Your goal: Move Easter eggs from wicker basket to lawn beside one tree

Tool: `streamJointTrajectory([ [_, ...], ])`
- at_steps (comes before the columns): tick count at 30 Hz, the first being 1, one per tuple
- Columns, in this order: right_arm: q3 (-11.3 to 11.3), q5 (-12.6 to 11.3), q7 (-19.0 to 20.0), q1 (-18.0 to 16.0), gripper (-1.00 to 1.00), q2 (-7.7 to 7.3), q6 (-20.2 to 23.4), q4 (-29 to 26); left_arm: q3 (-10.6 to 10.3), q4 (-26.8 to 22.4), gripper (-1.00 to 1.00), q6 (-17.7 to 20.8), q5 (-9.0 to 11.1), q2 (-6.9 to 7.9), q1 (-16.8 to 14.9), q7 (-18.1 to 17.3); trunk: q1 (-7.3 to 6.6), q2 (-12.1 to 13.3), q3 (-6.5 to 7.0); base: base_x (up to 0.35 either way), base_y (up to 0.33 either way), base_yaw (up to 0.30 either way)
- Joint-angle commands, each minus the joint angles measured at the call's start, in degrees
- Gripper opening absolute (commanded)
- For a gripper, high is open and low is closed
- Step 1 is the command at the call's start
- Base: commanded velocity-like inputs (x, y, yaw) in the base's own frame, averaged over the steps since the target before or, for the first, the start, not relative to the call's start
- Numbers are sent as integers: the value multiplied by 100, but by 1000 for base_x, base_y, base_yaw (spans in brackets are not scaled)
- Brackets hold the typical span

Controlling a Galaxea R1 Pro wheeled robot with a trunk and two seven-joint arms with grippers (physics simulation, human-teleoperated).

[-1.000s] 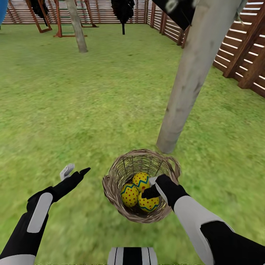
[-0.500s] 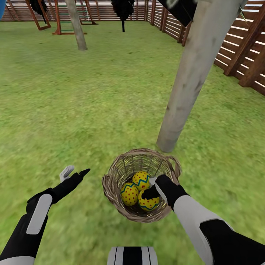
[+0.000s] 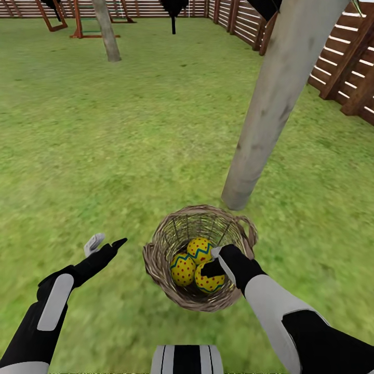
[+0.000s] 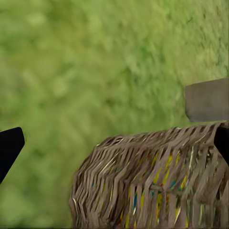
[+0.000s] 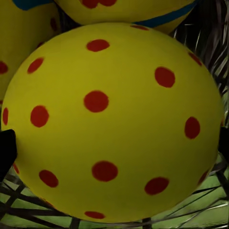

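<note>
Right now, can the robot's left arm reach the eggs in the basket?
Probably yes. The left gripper hovers open over the lawn beside the wicker basket, with nothing between. But the right gripper is already down among the eggs, so it would be crowded.

Head camera: high, facing forward-down over mottled green lawn (image 3: 104,135). Left wrist: low, close beside round grey-brown woven-twig basket (image 4: 157,181). Right wrist: inside basket, nearly against yellow red-dotted egg (image 5: 112,121). All share basket.

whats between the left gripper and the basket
Only bare lawn: in the head view a strip of grass separates the open left gripper from the wicker basket.
</note>
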Motion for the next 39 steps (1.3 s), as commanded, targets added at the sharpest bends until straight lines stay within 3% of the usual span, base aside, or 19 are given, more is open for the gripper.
streamJointTrajectory([
  [1, 35, 221, 39, 3, 100, -5, 15, 200, 11, -2, 100, 34, -3, -2, -3, -22, 3, -2, -27, 0, 0, 0],
  [2, 35, 221, 44, 3, 100, -5, 15, 200, 11, -2, 100, 34, -3, -2, -3, -22, 6, -3, -50, 0, 0, 0],
  [3, 35, 221, 46, 3, -100, -5, 15, 200, 11, -2, 100, 34, -3, -2, -3, -22, 6, -3, -50, 0, 0, 0],
  [9, 35, 221, 55, 6, -100, -5, 32, 193, 11, -2, 100, 34, -3, -2, -3, -22, 13, -7, -116, 0, 0, 0],
  [21, 35, 221, 55, 5, -100, -5, 33, 192, 14, -2, 100, 37, 1, -6, -3, -17, 13, -7, -116, 0, 0, 0],
  [39, 35, 220, 56, 7, -100, -5, 33, 192, 2, -11, 100, 61, 6, -2, -30, -14, -33, 17, 283, 0, 0, 0],
])
